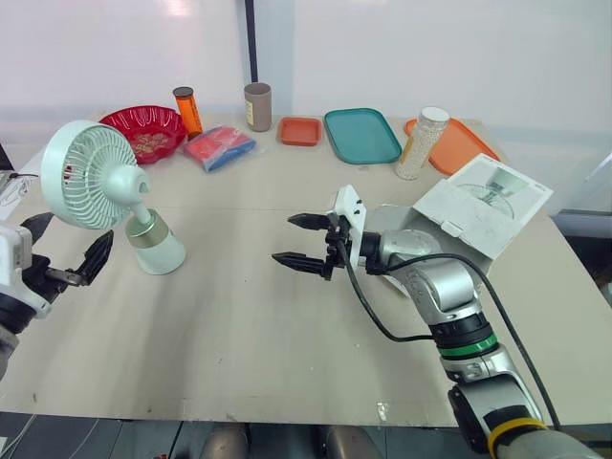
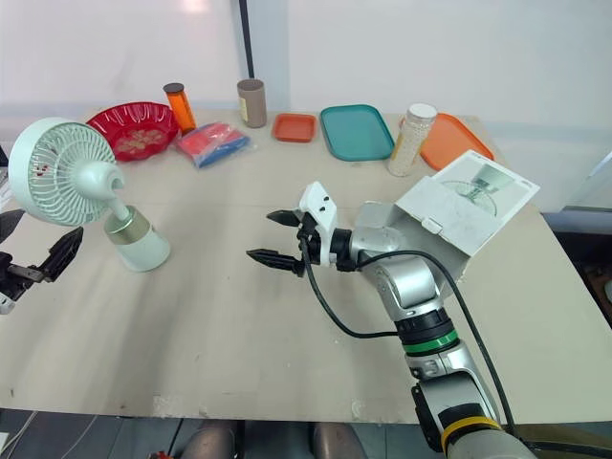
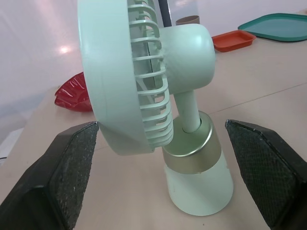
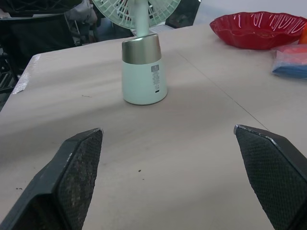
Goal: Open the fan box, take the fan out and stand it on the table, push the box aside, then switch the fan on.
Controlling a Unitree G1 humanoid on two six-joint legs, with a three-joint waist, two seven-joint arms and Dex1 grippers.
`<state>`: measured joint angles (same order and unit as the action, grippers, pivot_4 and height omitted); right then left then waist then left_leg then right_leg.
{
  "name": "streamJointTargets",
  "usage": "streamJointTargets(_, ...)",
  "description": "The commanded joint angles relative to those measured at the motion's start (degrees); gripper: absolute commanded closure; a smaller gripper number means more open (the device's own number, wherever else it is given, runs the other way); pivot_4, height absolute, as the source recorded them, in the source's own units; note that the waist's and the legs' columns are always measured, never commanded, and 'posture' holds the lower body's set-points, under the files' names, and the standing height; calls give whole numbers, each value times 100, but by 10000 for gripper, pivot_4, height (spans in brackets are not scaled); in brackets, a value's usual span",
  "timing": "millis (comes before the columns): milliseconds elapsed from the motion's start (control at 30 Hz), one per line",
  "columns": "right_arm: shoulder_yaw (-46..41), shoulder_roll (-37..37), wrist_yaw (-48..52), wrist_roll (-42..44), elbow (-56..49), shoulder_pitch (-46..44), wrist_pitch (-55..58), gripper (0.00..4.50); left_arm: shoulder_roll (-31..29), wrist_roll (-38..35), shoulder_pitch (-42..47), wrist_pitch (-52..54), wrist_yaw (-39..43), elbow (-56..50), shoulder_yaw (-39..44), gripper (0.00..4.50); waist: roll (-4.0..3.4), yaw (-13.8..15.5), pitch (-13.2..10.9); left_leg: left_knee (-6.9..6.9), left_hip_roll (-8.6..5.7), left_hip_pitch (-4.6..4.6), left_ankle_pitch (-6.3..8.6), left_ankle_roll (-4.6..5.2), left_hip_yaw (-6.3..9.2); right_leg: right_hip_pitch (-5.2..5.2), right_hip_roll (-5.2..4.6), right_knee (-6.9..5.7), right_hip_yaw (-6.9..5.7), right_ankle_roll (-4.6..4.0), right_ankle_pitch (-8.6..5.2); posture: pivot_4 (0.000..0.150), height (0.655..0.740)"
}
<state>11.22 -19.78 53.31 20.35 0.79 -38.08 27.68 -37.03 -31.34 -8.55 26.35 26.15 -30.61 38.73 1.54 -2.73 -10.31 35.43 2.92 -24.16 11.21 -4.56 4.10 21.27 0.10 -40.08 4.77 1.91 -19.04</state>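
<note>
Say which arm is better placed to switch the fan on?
Probably the left. The right gripper, open, points at the side of the fan bearing a printed label. The left gripper is nearer, though it faces a plain side.

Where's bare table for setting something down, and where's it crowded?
Bare: the middle of the table between the fan and the right claw, plus the near strip in front of them. Crowded: the back edge, from red bowl to orange tray, and the far right corner, where the box lies.
</note>
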Motion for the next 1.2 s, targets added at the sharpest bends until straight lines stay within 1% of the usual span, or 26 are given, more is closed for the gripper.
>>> streamJointTargets(33,-8,-10,-3,-34,-235,-28,-104,229,-58,27,27,-46,-68,-144,127,0,0,0,0,0,1,0,0,0,0,0,0,0,0,0,0,1500,7400)
streamJointTargets(267,21,17,31,-52,-256,-12,-113,229,6,0,-104,-50,-184,-261,260,0,0,-1,0,0,0,0,0,0,0,0,-1,0,0,0,0,1500,7400)
streamJointTargets(333,38,28,30,-76,-233,-16,-128,229,-10,44,-78,-71,-228,-241,248,0,0,0,0,0,0,0,0,0,0,0,-1,0,0,0,0,1500,7400)
streamJointTargets(433,53,33,60,-82,-236,-8,-122,229,-119,146,184,-116,-373,-29,247,0,0,0,0,0,0,0,-1,-1,1,0,0,0,-1,0,0,1500,7400)
streamJointTargets(633,60,36,26,-92,-254,18,-97,229,-189,107,304,-133,-160,136,177,0,0,-3,0,-1,0,0,-1,-2,-1,0,-1,1,0,0,0,1500,7400)
streamJointTargets(1000,102,-31,-51,-160,-477,198,-54,229,-288,332,1049,-373,-3,830,-337,0,1,0,0,-2,-2,-1,-4,-7,1,0,-1,0,-2,0,0,1500,7400)
streamJointTargets(1167,85,-46,-90,-152,-553,237,-3,229,-280,288,1096,-397,140,920,-374,0,1,-4,0,-3,-1,-1,-4,-7,0,2,-1,0,-2,0,0,1500,7400)
streamJointTargets(1200,88,-48,-99,-150,-570,246,6,0,-260,278,1124,-408,137,947,-364,5094,1,-4,0,-2,0,-1,-4,-7,1,2,-1,-1,-2,0,0,1500,7400)
